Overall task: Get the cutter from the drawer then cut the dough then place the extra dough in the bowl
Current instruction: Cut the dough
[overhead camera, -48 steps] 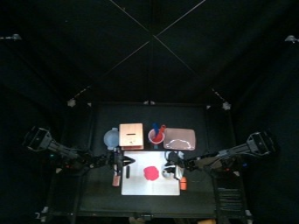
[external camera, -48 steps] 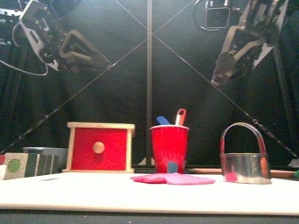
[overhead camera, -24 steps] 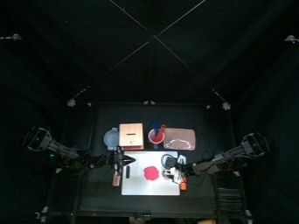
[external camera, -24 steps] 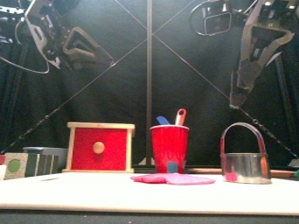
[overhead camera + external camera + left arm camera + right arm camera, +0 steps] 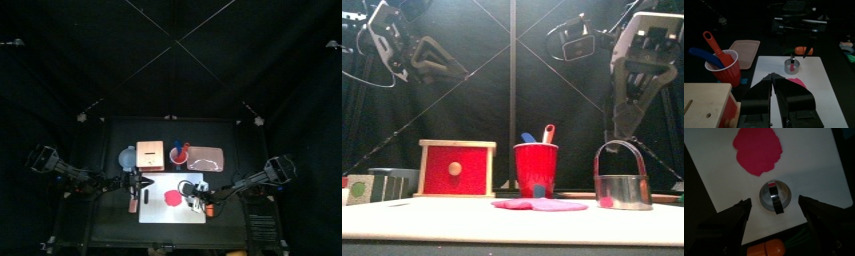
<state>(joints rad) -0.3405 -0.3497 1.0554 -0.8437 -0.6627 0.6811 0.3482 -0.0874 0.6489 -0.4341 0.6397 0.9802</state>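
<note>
Board [image 5: 811, 168]: dough [image 5: 757, 150], cutter [image 5: 775, 195] (right claw [image 5: 774, 201] above)

black table [image 5: 127, 130] | front-middle: white cutting board [image 5: 154, 214] | back row, left to right: blue-grey bowl [image 5: 128, 157], wooden box [image 5: 150, 153], red cup [image 5: 175, 152], pink tray [image 5: 221, 165]

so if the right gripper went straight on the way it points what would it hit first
Most likely the metal cutter on the white board: it sits centred between the open jaws of the right gripper, wire handle uppermost. How far off is unclear.
</note>
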